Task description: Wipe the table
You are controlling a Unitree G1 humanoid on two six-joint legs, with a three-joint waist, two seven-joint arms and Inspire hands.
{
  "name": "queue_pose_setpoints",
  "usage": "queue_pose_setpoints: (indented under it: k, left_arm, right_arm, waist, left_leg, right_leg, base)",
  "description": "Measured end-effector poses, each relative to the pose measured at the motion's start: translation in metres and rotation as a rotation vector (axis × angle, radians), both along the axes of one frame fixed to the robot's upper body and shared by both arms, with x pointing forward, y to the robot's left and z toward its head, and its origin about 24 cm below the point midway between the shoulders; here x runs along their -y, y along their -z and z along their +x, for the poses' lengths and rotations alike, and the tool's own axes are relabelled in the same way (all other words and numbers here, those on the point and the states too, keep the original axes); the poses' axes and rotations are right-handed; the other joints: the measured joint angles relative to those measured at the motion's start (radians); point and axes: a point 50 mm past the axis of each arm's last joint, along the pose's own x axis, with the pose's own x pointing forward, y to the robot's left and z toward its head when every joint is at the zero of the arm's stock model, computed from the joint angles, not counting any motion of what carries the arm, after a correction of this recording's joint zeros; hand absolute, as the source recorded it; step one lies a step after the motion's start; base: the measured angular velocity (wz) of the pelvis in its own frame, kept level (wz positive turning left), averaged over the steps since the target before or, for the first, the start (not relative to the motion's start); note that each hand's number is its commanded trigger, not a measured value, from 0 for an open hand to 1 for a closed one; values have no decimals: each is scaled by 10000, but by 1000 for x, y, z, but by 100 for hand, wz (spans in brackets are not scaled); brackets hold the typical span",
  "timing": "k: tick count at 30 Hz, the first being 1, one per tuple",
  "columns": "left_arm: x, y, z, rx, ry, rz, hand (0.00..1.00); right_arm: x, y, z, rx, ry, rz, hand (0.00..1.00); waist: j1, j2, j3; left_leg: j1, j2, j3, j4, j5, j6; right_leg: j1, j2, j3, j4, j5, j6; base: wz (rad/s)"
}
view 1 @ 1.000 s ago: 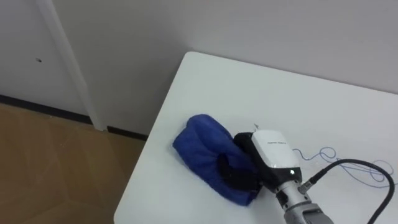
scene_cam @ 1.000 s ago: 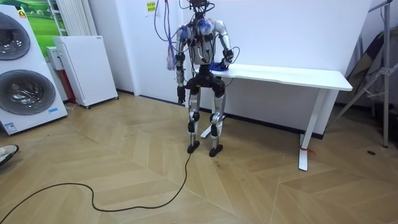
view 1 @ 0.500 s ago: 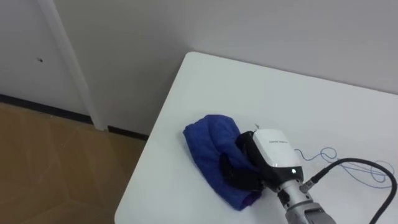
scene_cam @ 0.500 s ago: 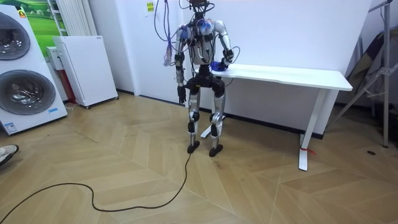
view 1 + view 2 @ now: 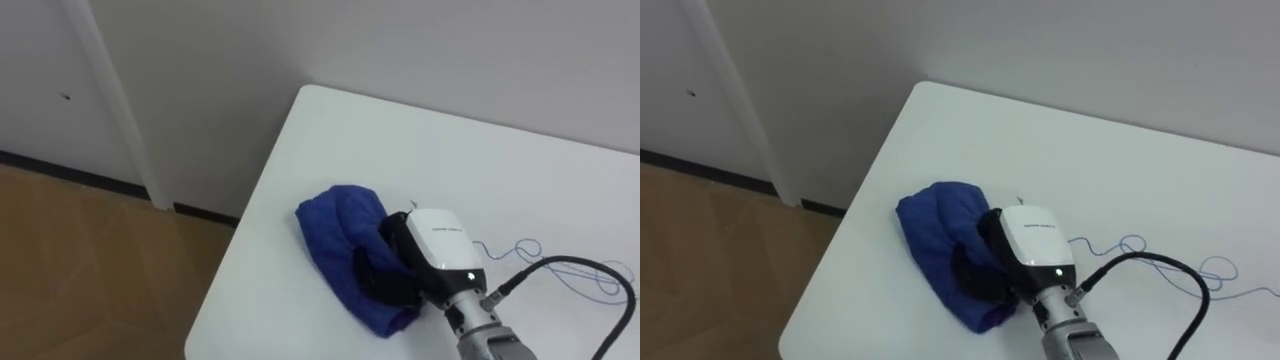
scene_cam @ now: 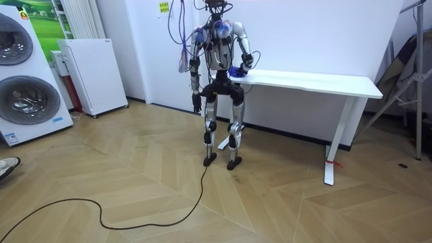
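Observation:
A crumpled blue cloth (image 5: 335,225) lies on the white table (image 5: 400,140) near its left end, close to the front edge. My right hand (image 5: 435,245) rests on the cloth's right side, its dark fingers curled into the fabric. In the room view I stand at the table's (image 6: 317,81) left end with the right hand (image 6: 247,64) on the cloth (image 6: 234,70). My left hand (image 6: 195,104) hangs at my side, too small to read.
Thin blue scribbled lines (image 5: 520,248) mark the tabletop right of the hand. A wall runs close behind the table, and wooden floor (image 5: 90,260) lies beyond its left edge. A washing machine (image 6: 23,74) and a white cabinet (image 6: 91,71) stand at the room view's left.
The right hand has drawn the cloth a little to the right and bunched it up; its left edge now lies farther from the table's left end. Over the last half second the hands move only slightly.

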Motion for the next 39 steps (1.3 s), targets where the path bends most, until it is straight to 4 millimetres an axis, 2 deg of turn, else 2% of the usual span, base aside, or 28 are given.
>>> queue_pose_setpoints:
  k: [5,8,11,17,19,22,24,26,27,29,32,35,39]
  left_arm:
    - [4,2,-6,-287,-103,-1,0]
    - [6,1,-4,-153,-176,66,0]
    - [6,0,-12,-210,-179,111,0]
    - [-16,-6,-32,-535,-906,819,0]
    - [-30,-11,-42,-680,-1442,1227,0]
    - [-43,-15,-46,-630,-1789,1699,0]
    - [-47,-17,-47,-596,-1851,1883,0]
    - [-49,-18,-44,-434,-1849,1911,0]
    - [-49,-18,-43,-422,-1867,1915,0]
    - [-49,-18,-39,-274,-1787,1881,0]
    - [-46,-17,-31,10,-1567,1809,0]
    - [-43,-16,-23,208,-1460,1781,0]
    - [-35,-12,-22,108,-1151,1611,0]
  right_arm:
    - [-1,9,12,-393,587,545,100]
    - [9,15,21,-786,1426,1228,100]
    - [27,22,27,-966,2589,1787,100]
    - [87,35,9,-804,5711,2058,100]
    - [117,38,-8,-633,7053,1693,100]
    - [146,40,-27,-533,8204,1080,100]
    - [167,40,-42,-490,9240,752,100]
    - [174,42,-50,-561,9839,802,100]
    - [177,44,-56,-663,10068,774,100]
    - [181,45,-65,-811,10282,663,100]
    - [184,47,-75,-953,10475,522,100]
    - [184,47,-76,-1017,10432,452,100]
    - [176,45,-61,-983,10120,113,100]
  waist:
    - [7,25,17]
    - [-47,47,44]
    - [-43,77,50]
    - [-214,80,28]
    - [-336,56,-42]
    - [-538,26,-97]
    - [-751,13,-116]
    - [-998,-37,-138]
    - [-1168,-81,-186]
    - [-1254,-142,-245]
    - [-1271,-188,-251]
    - [-1238,-192,-252]
    - [-880,-179,-245]
  left_leg:
    - [26,0,-26,69,1,-1]
    - [-17,-14,-225,179,-13,18]
    - [10,-155,-315,187,20,70]
    - [200,-325,-531,194,49,181]
    - [321,-370,-468,131,83,240]
    - [345,-382,-443,156,50,292]
    - [391,-307,55,113,48,294]
    - [474,-310,57,84,48,294]
    - [523,-309,49,76,47,294]
    - [582,-302,59,33,46,294]
    - [684,-281,144,-1,41,291]
    - [683,-264,238,9,-35,295]
    - [664,-215,439,12,-48,277]
  right_leg:
    - [63,-13,-31,11,1,-2]
    - [133,-76,-80,-1,-7,1]
    - [233,-168,-239,-2,-61,62]
    - [658,-372,-384,-168,-198,259]
    - [755,-448,-390,-148,-233,316]
    - [858,-472,-415,-126,-231,320]
    - [882,-488,-364,-77,-231,321]
    - [977,-490,-318,-121,-230,321]
    - [1032,-486,-219,-129,-231,321]
    - [1052,-475,-89,-129,-231,321]
    - [1096,-452,1,-133,-230,321]
    - [1068,-436,39,-116,-230,323]
    - [984,-383,88,-104,-219,337]
  base:
    - [1]
    - [14]
    - [21]
    - [30]
    - [15]
    - [16]
    - [11]
    - [2]
    - [5]
    - [-4]
    - [-14]
    - [-15]
    - [-21]
